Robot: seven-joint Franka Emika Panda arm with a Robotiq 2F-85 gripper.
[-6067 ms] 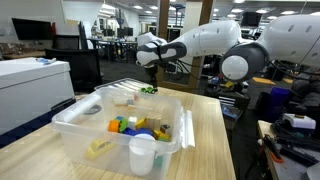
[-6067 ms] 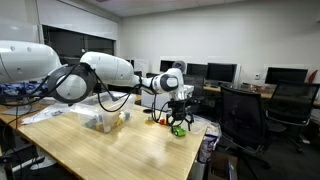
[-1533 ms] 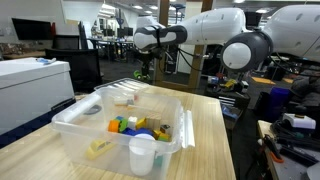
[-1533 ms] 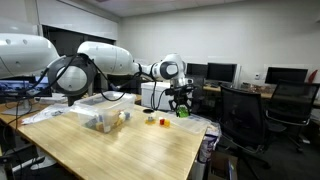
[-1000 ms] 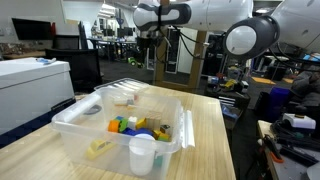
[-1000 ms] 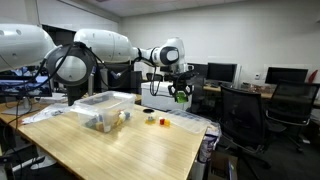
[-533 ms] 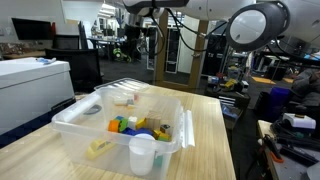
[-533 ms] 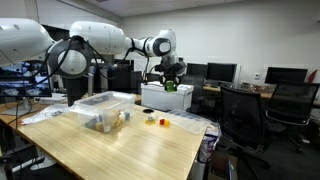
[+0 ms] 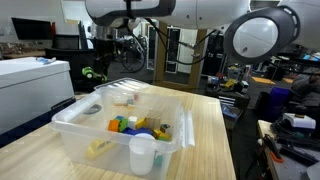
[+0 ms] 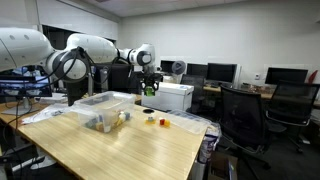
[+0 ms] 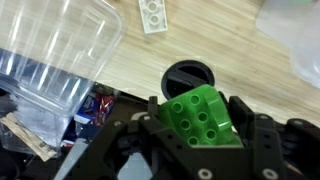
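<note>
Swung sideways since before, the tool (image 9: 95,70) now hovers beside the clear plastic bin (image 9: 70,112), jaws half-closed on a green studded plastic brick (image 11: 205,115), seemingly high to clear its rim.

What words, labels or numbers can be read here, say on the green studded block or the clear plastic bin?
None can be read. The green studded plastic block held by the gripper and the clear plastic bin show no lettering; the dark monitor screens behind are too small to tell.
</note>
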